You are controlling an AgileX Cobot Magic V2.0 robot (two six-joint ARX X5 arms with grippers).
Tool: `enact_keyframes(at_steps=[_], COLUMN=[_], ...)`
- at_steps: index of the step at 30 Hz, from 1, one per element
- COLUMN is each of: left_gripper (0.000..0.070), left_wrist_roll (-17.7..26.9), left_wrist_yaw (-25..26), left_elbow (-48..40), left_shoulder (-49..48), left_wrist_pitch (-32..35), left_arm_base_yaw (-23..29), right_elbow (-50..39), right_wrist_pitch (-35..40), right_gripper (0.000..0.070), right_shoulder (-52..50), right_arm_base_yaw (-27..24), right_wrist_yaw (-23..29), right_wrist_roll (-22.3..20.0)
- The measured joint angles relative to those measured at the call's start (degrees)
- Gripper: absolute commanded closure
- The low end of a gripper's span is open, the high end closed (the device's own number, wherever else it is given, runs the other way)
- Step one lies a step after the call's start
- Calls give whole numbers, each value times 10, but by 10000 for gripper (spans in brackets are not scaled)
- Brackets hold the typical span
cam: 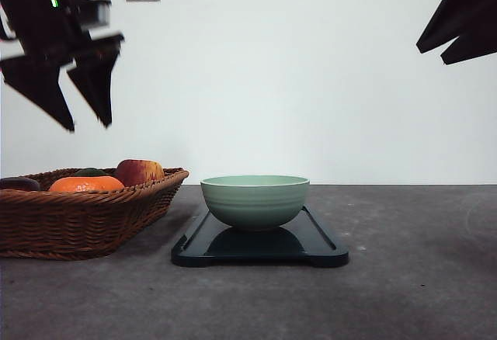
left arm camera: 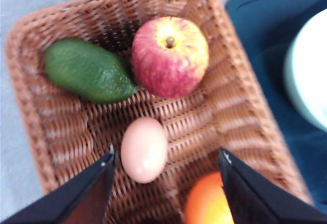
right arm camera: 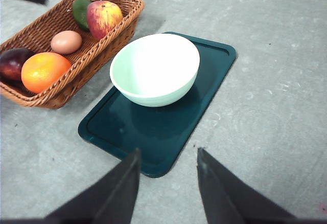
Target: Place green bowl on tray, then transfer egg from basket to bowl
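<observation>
— Looking forward over the bench (cam: pixel 404 278), we see the green bowl (cam: pixel 255 200) sitting on the tray (cam: pixel 318 251), the basket (cam: pixel 85 216) just beside the tray's left edge. Our left gripper (cam: pixel 85 95) hangs open and empty above the basket; the right gripper (cam: pixel 466 18) is up at the right edge of the view, and we cannot tell its state there.

— From the left wrist, the egg (left arm camera: pixel 144 149) lies on the basket (left arm camera: pixel 240 101) floor between our spread fingers (left arm camera: pixel 82 193), nearer one. We should centre over it, descend straight, and close gently, clear of the apple (left arm camera: pixel 170 56) and orange (left arm camera: pixel 209 206).

— The right wrist shows our right gripper (right arm camera: pixel 166 165) open, holding nothing, above the tray's (right arm camera: pixel 214 60) near corner.

— We read no writing anywhere.
</observation>
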Motion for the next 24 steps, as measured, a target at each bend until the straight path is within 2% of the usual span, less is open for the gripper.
enact_keyframes(at_steps=[6,16,24], left_gripper=[295,297,298], left_wrist_roll=[41,50,52], left_wrist_yaw=[-3,-4,-31], left_elbow=[0,0,0], left_shoulder=[49,103,128], left_wrist_pitch=[-3,13,22], left_arm_base_yaw=[0,0,1], right_elbow=[0,0,0], right_wrist_pitch=[0,0,0], right_gripper=[491,491,491], right_shoulder=[0,0,0], right_arm_base_yaw=[0,0,0], right_wrist_yaw=[0,1,1], right_wrist_roll=[0,0,0])
